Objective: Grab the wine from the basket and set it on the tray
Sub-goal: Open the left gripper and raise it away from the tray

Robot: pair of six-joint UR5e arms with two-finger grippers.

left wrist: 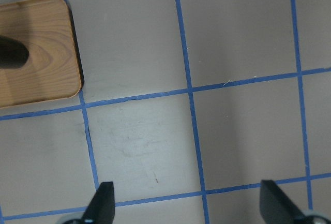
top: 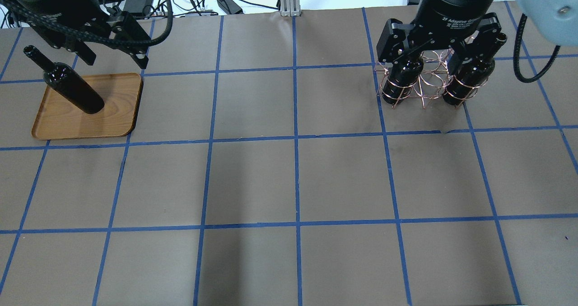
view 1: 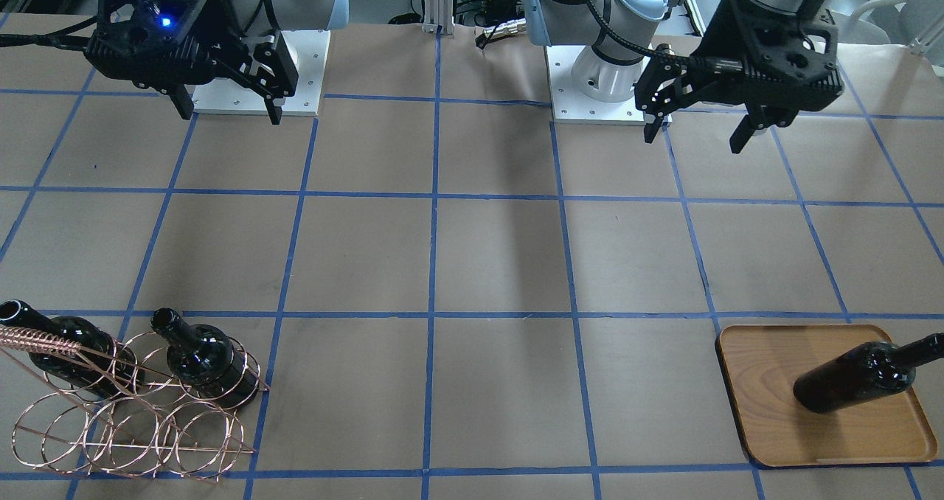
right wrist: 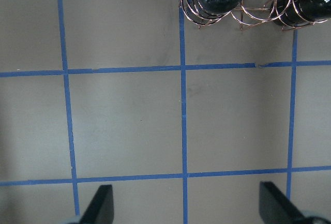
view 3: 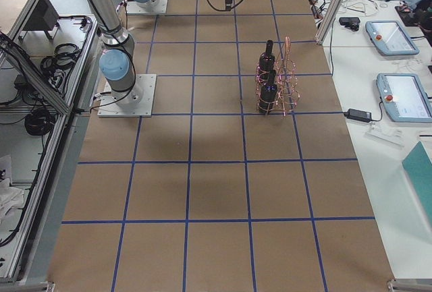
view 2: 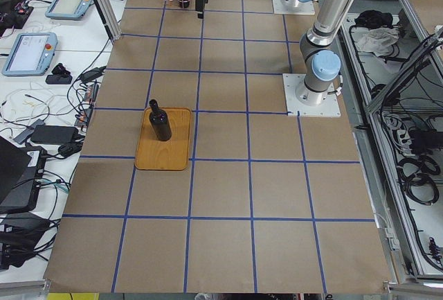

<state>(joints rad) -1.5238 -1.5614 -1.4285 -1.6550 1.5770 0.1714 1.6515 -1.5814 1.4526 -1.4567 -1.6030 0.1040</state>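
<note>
1. The left gripper (view 1: 693, 142) hangs above bare surface (top: 289, 179). Its jaws are spread wide with nothing between them. In its wrist view the tray's corner shows at 10 o'clock.
2. The right gripper (view 1: 228, 116) also has its jaws wide apart and empty. In its wrist view the basket sits at 1 o'clock, at the top edge.
3. The wine (top: 72, 87) stands upright near the middle of the tray (top: 58, 127). Its long axis is vertical and its mouth points up. Neither gripper touches it.
4. In the overhead view the tray lies flat at about 10 o'clock on the surface. The basket (view 1: 133, 433) is at about 1 o'clock, well apart from the tray. Two more bottles (view 1: 206, 360) stand in its rings, necks up.
5. The surface is covered in brown paper crossed by a grid of blue tape lines (top: 295, 139). The arms rise from white base plates (view 2: 311, 102).
6. Along the surface's far side run white benches with screen pendants (view 2: 28, 50) and loose cables.
</note>
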